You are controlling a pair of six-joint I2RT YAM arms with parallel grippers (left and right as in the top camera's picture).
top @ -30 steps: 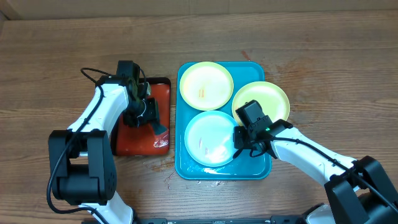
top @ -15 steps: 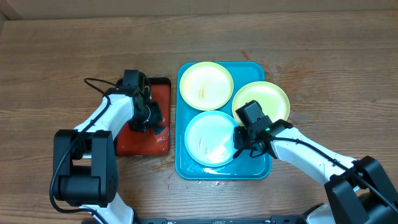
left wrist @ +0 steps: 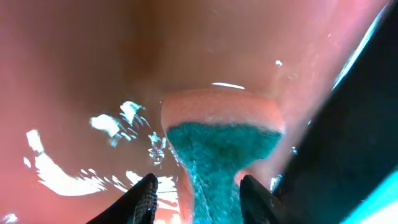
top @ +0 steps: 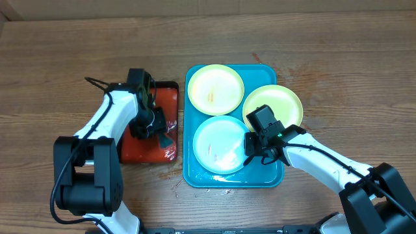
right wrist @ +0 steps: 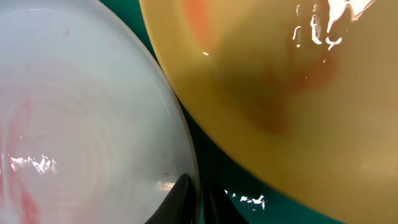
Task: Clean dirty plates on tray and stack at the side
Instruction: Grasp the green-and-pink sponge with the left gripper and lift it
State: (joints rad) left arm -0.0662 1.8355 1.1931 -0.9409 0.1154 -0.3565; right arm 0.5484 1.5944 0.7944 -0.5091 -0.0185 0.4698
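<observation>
At the turquoise tray's [top: 195, 179] near end, the right claw [top: 249, 148] pinches the whitish plate's [top: 218, 144] rim. Left of that tray, the left claw [left wrist: 199, 193] grips a teal sponge [left wrist: 217, 143] over the red tray [top: 140, 151]. Beyond, one yellow-green plate [top: 276, 103] overhangs the turquoise tray's right rim; another [top: 215, 86] lies at its far end.

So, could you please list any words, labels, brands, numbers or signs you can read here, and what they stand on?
None: no readable text shows on the turquoise rectangular plastic tray, the whitish round plastic plate, the red-orange black-rimmed tray, the green-and-pink sponge or the wooden table.
</observation>
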